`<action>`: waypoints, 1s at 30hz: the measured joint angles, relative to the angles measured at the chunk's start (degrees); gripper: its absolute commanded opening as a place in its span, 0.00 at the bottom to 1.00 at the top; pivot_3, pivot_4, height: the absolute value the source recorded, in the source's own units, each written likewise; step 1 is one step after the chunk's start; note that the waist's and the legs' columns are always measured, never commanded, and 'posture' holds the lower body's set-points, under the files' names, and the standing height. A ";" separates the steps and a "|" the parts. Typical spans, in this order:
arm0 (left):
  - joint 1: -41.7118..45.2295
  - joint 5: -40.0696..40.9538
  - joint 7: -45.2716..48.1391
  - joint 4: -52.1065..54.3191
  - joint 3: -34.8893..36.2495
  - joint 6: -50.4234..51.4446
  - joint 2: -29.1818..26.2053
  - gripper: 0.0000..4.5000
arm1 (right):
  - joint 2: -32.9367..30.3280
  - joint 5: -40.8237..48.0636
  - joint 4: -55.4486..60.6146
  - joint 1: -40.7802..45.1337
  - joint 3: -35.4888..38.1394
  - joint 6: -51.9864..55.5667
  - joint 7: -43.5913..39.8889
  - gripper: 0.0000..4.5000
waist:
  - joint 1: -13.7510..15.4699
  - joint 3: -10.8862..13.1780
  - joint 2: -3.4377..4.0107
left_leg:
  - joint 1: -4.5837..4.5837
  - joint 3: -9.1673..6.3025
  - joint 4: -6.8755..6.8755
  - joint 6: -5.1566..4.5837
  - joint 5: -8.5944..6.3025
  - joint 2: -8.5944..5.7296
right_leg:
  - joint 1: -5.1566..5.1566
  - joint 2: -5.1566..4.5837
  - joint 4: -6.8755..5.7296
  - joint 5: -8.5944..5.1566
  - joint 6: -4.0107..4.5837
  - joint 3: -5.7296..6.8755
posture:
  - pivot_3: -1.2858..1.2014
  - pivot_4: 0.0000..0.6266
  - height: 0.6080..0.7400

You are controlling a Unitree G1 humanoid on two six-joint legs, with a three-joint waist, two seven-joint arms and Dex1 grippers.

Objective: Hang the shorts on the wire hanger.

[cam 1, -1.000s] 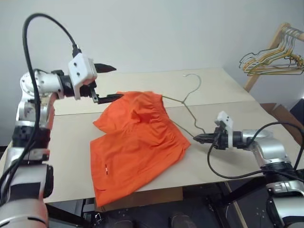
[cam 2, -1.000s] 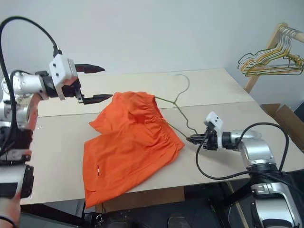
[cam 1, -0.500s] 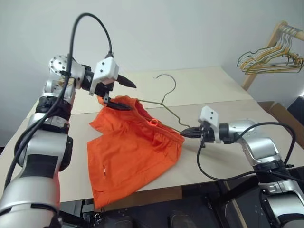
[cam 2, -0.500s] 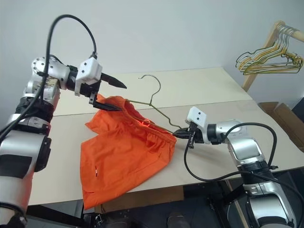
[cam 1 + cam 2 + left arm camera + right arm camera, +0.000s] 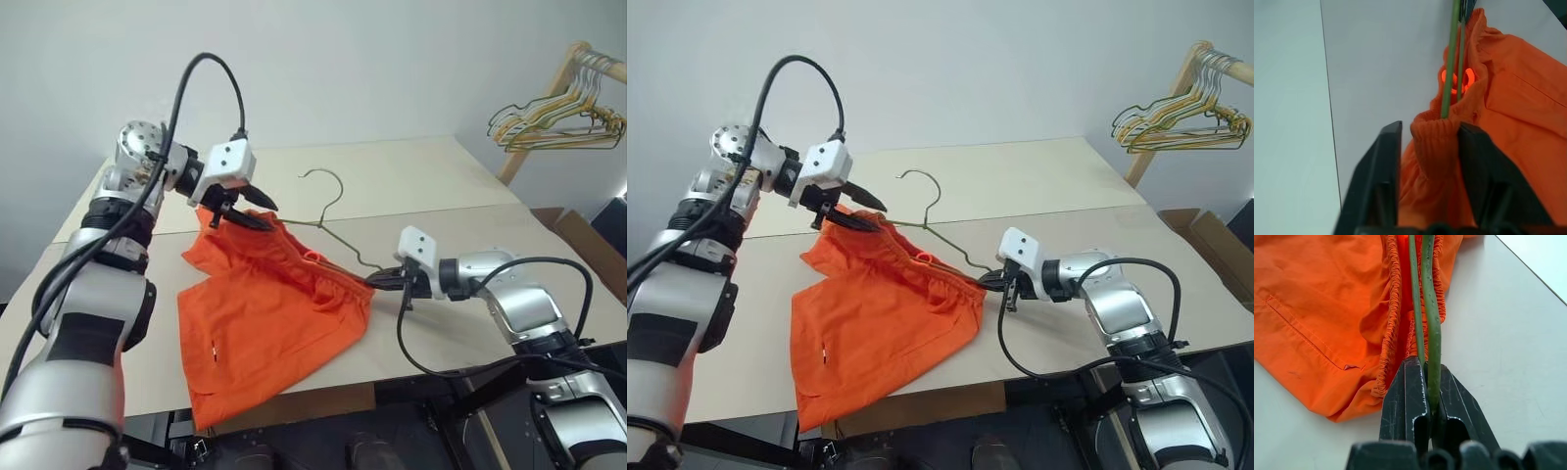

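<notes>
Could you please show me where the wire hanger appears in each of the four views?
Left eye view: wire hanger, hook raised over the table, just right of the shorts.
Right eye view: same place, centre.
Left wrist view: two thin rods entering the waistband.
Right wrist view: rods clamped in the right gripper.
Shared landmark: the shorts' waistband.

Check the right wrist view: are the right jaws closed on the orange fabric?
No. The right gripper pinches the wire hanger, and the shorts lie beside the wire, outside the jaws.
</notes>
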State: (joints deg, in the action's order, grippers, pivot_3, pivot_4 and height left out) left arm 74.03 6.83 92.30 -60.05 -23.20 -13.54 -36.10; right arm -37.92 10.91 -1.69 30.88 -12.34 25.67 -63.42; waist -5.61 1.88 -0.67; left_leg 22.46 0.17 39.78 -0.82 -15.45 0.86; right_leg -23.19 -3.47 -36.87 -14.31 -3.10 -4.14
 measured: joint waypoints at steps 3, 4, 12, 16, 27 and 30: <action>0.00 0.20 0.00 -0.30 -1.44 -0.03 -0.04 0.02 | -0.01 -0.03 0.23 0.00 0.00 0.01 0.05 0.00 | -0.02 0.00 0.00 | 0.00 0.00 0.00 0.00 0.00 0.00 | 0.00 0.00 -0.01 0.00 0.00 0.00 | 0.47 0.00 1.00; -0.01 0.28 0.00 -0.30 -2.03 -0.07 -0.11 0.01 | -0.02 -0.08 0.24 0.00 0.01 0.00 0.11 0.00 | -0.03 0.00 0.00 | -0.01 0.00 0.00 0.00 0.00 0.00 | 0.00 0.00 -0.01 0.00 0.00 0.00 | 0.47 0.00 1.00; -0.02 0.78 0.01 -1.40 -3.01 -0.70 -0.13 0.01 | -0.04 -0.63 0.81 -0.09 0.01 0.00 0.47 0.00 | -0.08 0.00 0.00 | 0.00 0.00 0.01 0.00 0.00 0.00 | 0.00 0.00 -0.01 0.00 0.00 0.00 | 0.47 0.00 1.00; -0.03 -1.01 0.01 -2.29 -1.24 -2.02 0.44 0.01 | -0.01 -0.87 1.17 -0.96 0.13 -2.24 1.53 0.00 | -0.06 0.00 0.00 | 0.00 0.00 0.02 0.00 0.00 0.00 | 0.00 0.00 -0.01 0.00 0.00 0.01 | 0.47 0.00 1.00; -0.40 -2.17 -0.13 -2.41 1.70 -4.14 -0.76 0.00 | -0.85 1.29 2.91 -2.76 4.20 -7.47 2.12 0.74 | -0.01 0.00 0.00 | 0.00 -0.02 0.03 -0.01 0.00 0.00 | 0.00 0.00 -0.02 0.00 0.00 0.01 | 0.47 0.00 1.00; -0.67 -2.68 -0.32 -2.41 3.58 -4.60 -1.41 0.00 | -3.11 3.13 2.93 -4.50 7.14 -6.10 1.40 0.97 | 0.09 0.00 -0.01 | 0.01 -0.01 0.04 -0.01 0.00 -0.01 | 0.02 -0.02 -0.01 0.00 0.00 0.01 | 0.48 0.00 1.00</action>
State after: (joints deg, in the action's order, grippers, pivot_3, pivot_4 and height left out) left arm 73.36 4.16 91.98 -62.46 -19.62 -18.14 -37.51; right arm -41.03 14.04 1.24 26.38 -5.20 19.57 -62.02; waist -5.52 1.88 -0.68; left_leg 22.47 0.16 39.82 -0.83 -15.45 0.85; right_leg -23.17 -3.49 -36.88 -14.31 -3.10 -4.13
